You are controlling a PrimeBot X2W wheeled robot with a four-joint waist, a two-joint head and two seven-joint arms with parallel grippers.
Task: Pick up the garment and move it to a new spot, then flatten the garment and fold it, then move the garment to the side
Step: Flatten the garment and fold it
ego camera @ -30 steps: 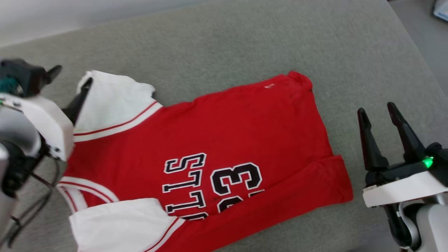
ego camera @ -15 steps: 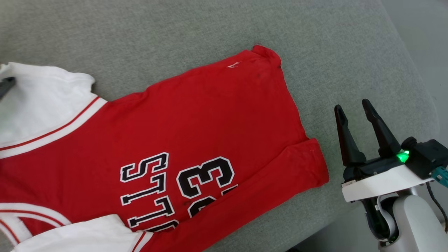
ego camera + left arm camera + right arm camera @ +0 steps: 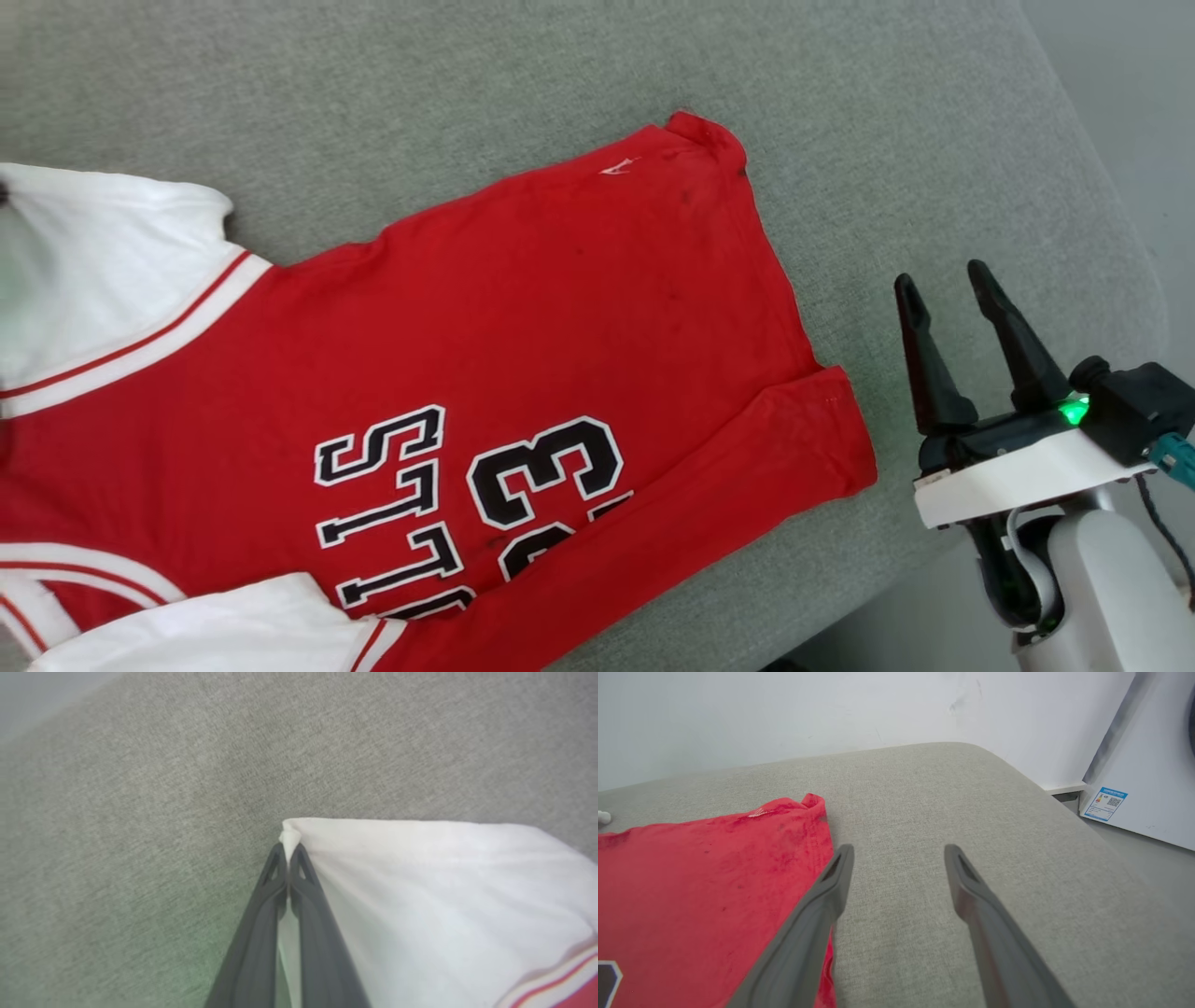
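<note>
Garment: the red jersey T-shirt (image 3: pixel 523 355) lies spread front up across the left and centre of the head view. Its black-and-white block letters and number sit low in the frame, and its hem is toward the right.
Sleeves: one white sleeve (image 3: pixel 103 252) with red-striped trim reaches the left edge of the head view. A second white sleeve (image 3: pixel 233 625) lies at the bottom left.
Fold: along the lower right side a band of red cloth is turned over onto the shirt's body.
Surface: a grey fabric cushion (image 3: pixel 560 84) carries the shirt, and its rounded edge runs down the right of the frame.
Left gripper: in the left wrist view the left gripper (image 3: pixel 288 855) has its two dark fingers pressed together on the corner of the white sleeve's hem. A small tuft of cloth pokes out above the tips.
Right gripper: the right gripper (image 3: pixel 942 273) stands at the right of the head view, just beside the hem. Its fingers are spread wide over bare cushion and hold nothing.
Background: in the right wrist view a pale wall (image 3: pixel 784 709) rises behind the cushion. At the upper right is a white panel (image 3: pixel 1157 742) with a small blue-edged label (image 3: pixel 1106 802).
</note>
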